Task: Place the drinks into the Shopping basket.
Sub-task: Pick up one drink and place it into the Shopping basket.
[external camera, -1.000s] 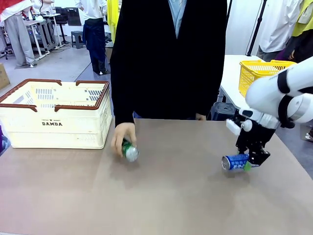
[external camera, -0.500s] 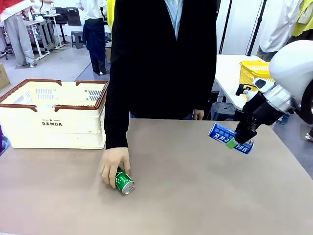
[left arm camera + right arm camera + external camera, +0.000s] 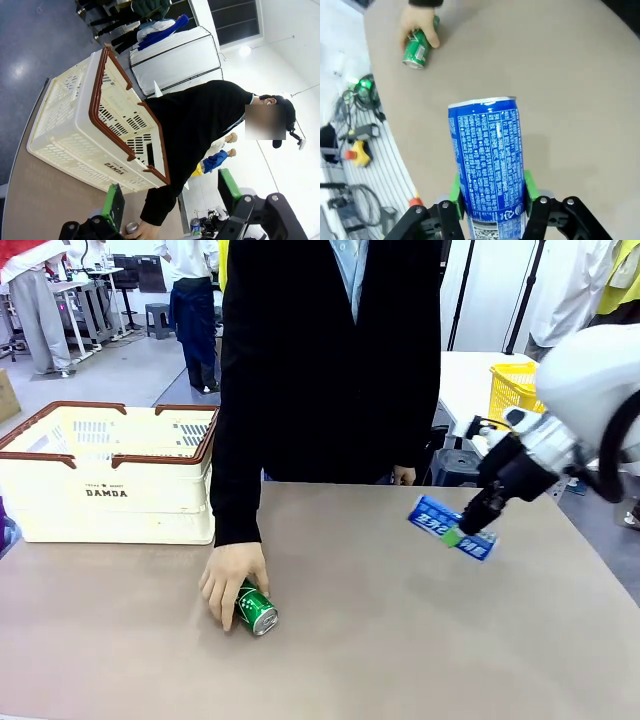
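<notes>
The blue can (image 3: 450, 527) hangs tilted above the table's right side, and my right gripper (image 3: 456, 536) is shut on it. In the right wrist view the blue can (image 3: 490, 160) stands between the green pads (image 3: 529, 185). The green can (image 3: 256, 608) lies on its side left of the middle, with the person's hand (image 3: 230, 580) resting on it; it also appears as the green can (image 3: 417, 49) far off. The Shopping basket (image 3: 110, 490) stands at the far left. My left gripper (image 3: 172, 200) is open in the air, looking at the Shopping basket (image 3: 65, 150).
A person in a black top (image 3: 330, 360) stands at the far edge, between the basket and the held can. A yellow mesh basket (image 3: 515, 388) sits on a white table behind at the right. The brown table (image 3: 400, 640) has free room near the front.
My right gripper has lifted the blue can off the table and carried it up and leftward. The person's hand has rolled the green can toward the near side.
</notes>
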